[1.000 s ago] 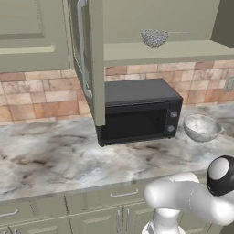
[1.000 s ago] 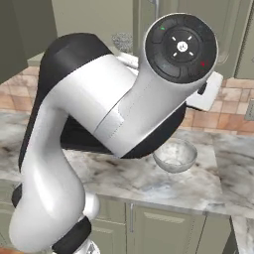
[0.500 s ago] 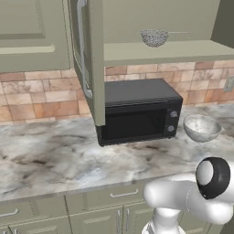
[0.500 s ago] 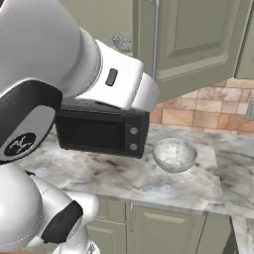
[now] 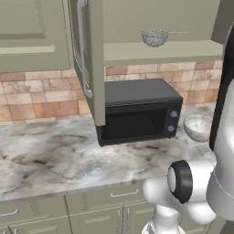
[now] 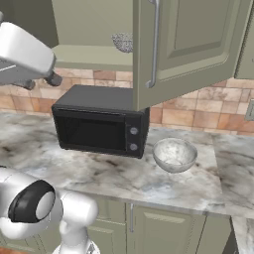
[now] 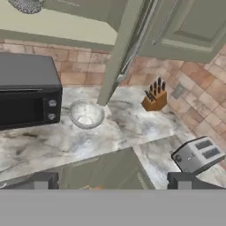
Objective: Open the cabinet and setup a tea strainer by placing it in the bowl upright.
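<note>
The cabinet [image 5: 151,27] is found open: one door [image 5: 89,59] is swung out edge-on in the left base view, and the other door [image 6: 191,47] stands out at an angle in the right base view, its long silver handle [image 6: 155,44] facing the room.

The strainer [image 5: 154,38] is seen on the cabinet's bottom shelf [image 5: 160,51], mesh cup resting on the shelf, thin handle [image 5: 180,32] lying level and pointing to the right in the left base view. In the right base view its mesh is partly hidden behind the door edge.

The bowl [image 6: 174,155] is noted on the marble counter [image 6: 99,173], just right of the black microwave [image 6: 101,121] and apart from it. It sits upright and nothing is seen inside it. It lies below the open cabinet, well under the strainer.

The gripper [image 7: 112,181] is spread wide in the hand view, the two dark fingertips [image 7: 42,181] well apart at the bottom edge; nothing is held between them. It is raised above the counter, looking down on the bowl.

Also recorded in the hand view: a knife block [image 7: 154,98] against the brick backsplash, and a toaster [image 7: 197,154] on the counter nearer the camera.
</note>
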Controlling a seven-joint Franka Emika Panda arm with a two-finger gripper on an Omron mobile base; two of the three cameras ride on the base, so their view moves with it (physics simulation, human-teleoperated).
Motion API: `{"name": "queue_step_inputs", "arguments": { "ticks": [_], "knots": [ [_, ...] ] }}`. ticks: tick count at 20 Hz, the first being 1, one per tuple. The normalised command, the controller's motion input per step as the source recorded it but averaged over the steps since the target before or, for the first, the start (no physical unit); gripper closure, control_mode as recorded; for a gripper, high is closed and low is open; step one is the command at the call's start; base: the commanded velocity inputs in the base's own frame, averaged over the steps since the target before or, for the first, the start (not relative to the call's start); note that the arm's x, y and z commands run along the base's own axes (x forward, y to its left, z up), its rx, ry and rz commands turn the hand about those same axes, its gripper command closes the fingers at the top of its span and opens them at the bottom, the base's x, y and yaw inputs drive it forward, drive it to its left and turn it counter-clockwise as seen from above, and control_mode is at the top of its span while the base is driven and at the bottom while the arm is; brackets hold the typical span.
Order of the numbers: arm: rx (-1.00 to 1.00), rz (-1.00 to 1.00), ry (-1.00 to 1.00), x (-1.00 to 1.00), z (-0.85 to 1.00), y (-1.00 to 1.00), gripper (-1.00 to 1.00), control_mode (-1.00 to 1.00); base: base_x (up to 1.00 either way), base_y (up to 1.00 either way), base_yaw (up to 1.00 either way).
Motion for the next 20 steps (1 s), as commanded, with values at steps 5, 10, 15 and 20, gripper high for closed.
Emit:
{"name": "queue_step_inputs", "arguments": {
  "ticks": [5, 10, 15, 20],
  "knots": [
    [-0.66, 0.05, 0.17, 0.17, -0.43, 0.66, -1.0, -1.0, 0.0, 0.0, 0.0],
    [-0.43, 0.28, 0.23, 0.52, -0.45, 0.09, -1.0, -1.0, 0.0, 0.0, 0.0],
    [-0.25, 0.3, 0.19, 0.47, -0.53, -0.04, -1.0, -1.0, 0.0, 0.0, 0.0],
    [-0.28, 0.24, 0.15, 0.43, -0.25, -0.12, -1.0, -1.0, 0.0, 0.0, 0.0]
  ]
}}
